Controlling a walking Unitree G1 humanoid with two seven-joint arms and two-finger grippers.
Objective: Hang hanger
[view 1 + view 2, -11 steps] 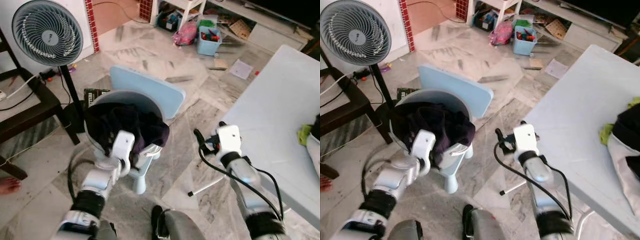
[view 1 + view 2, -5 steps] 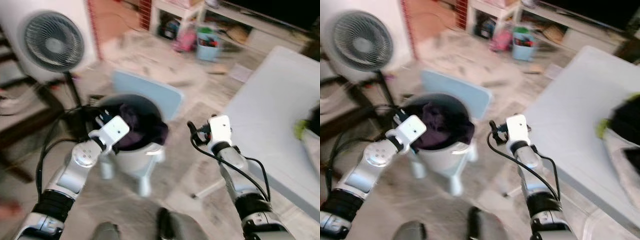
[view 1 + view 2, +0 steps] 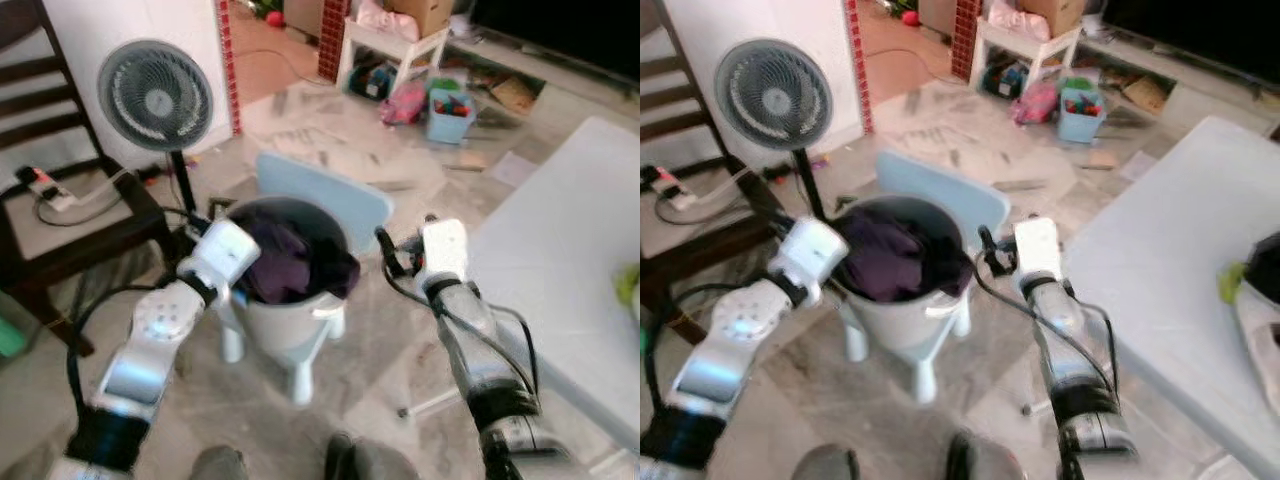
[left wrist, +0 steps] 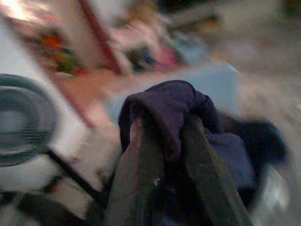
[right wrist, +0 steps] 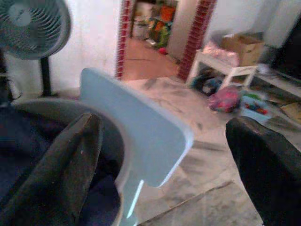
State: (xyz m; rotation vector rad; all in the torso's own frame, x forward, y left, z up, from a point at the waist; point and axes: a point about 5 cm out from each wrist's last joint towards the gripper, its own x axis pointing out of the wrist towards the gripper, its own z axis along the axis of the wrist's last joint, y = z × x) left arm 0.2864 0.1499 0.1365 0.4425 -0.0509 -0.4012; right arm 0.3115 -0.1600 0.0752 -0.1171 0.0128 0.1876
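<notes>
Two risks for you: left gripper (image 4: 164,155), clamped on cloth (image 4: 164,110) mid-frame, may drag the bucket (image 3: 290,325); right gripper (image 5: 164,155) spread, idle.

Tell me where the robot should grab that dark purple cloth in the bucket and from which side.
Probably the raised fold of the dark purple cloth, taken from above. It humps higher than the rest of the pile in the grey bucket, so fingers can pinch it without scraping the rim. The left gripper already has its fingers on either side of that fold; the right gripper is open beside the bucket.
</notes>
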